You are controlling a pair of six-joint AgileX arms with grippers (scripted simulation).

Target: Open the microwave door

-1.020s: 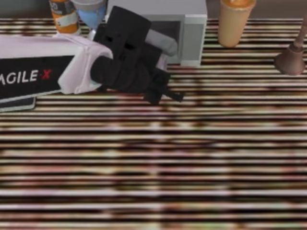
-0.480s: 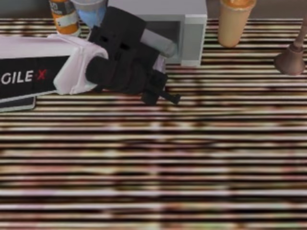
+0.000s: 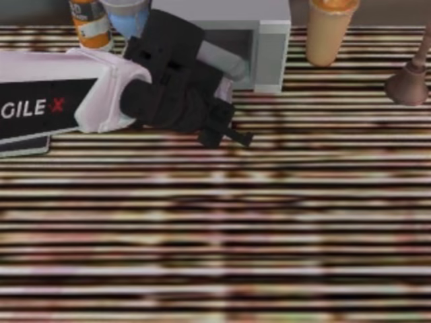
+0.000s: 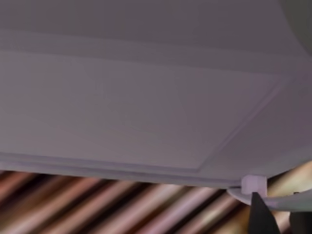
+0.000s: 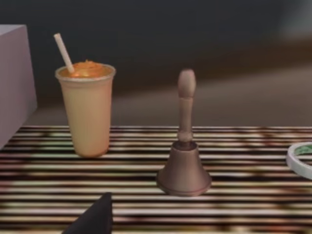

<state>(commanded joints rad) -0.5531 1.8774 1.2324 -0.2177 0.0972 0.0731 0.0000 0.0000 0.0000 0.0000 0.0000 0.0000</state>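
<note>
Left tool point(image 3: 225, 131) at microwave door point(image 4: 146, 112)

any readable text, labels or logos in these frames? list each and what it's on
"GILE X" (red X): on the black panel of the left arm, cut off at the top view's left edge.
Orange bottle behind the arm: its white label carries marks too blurred to read.
Microwave, tan cup, bell: no text visible.

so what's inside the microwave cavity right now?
From the top view the microwave shows a dark grey, bare-looking cavity strip; the left gripper and arm cover the rest, so the contents can't be confirmed.
</note>
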